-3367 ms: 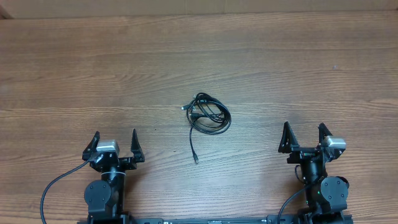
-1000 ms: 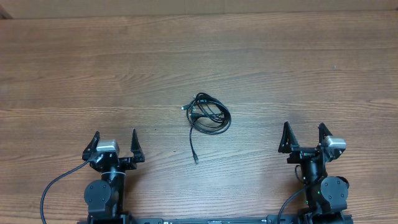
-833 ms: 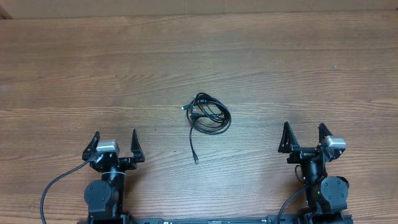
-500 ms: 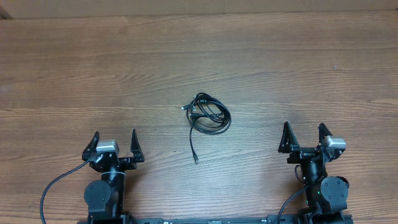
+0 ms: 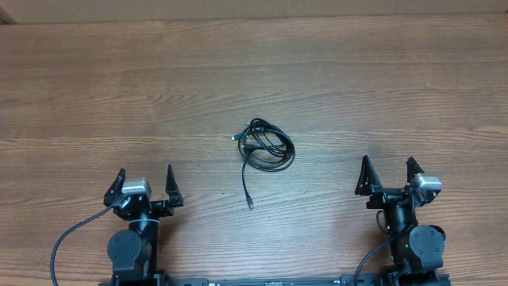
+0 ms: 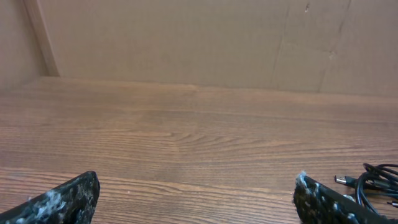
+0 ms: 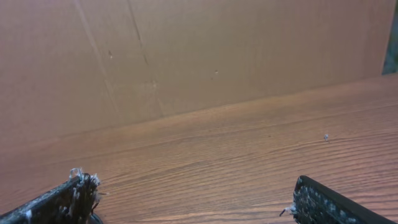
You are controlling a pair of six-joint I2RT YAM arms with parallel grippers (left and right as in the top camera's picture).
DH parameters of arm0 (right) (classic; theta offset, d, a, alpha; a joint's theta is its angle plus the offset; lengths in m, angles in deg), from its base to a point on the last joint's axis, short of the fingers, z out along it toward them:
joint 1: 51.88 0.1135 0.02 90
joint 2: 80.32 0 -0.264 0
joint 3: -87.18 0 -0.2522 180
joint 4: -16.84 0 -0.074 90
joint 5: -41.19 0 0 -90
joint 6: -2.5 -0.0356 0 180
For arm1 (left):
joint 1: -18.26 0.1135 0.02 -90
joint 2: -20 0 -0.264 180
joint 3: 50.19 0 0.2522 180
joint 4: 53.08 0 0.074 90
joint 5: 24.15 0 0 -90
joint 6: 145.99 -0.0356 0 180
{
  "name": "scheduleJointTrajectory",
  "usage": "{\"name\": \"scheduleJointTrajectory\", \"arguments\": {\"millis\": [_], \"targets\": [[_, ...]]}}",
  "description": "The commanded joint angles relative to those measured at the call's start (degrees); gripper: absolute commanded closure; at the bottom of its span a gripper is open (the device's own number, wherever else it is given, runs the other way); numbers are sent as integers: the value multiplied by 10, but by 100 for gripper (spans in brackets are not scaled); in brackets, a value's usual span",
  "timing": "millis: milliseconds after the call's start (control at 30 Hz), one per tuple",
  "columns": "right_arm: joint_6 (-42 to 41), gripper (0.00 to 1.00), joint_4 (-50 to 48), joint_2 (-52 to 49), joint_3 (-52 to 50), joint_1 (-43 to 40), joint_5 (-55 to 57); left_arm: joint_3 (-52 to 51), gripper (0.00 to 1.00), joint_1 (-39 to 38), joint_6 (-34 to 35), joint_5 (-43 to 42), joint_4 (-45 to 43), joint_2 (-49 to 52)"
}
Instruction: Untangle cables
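At the wooden table's (image 5: 79, 95) near edge, the left gripper (image 5: 145, 170) and right gripper (image 5: 387, 160) stand wide open and empty. Farther in, between them, lie the cables (image 5: 268, 147), a black coil with 1 plug-tipped end trailing nearward. A cardboard wall (image 6: 186, 37) stands beyond.

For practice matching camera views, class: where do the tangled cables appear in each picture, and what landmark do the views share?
Overhead: cables at the centre of the table.
Left wrist: bottom right corner.
Right wrist: not clearly in it.
Shared landmark: cardboard wall behind the table.
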Motion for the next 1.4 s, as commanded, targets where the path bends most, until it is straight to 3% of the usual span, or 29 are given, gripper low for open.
{"name": "scheduleJointTrajectory", "arguments": {"millis": [0,833,1367], "targets": [[3,0,-3,5,-6,1,-1,-2,0,4,-13,7,-1,-4],[3,0,-2,5,-6,1,-1,-2,0,4,-8,-2,-21,-4],[3,0,-2,5,-6,1,-1,78,0,4,-8,-49,19,-4]]}}
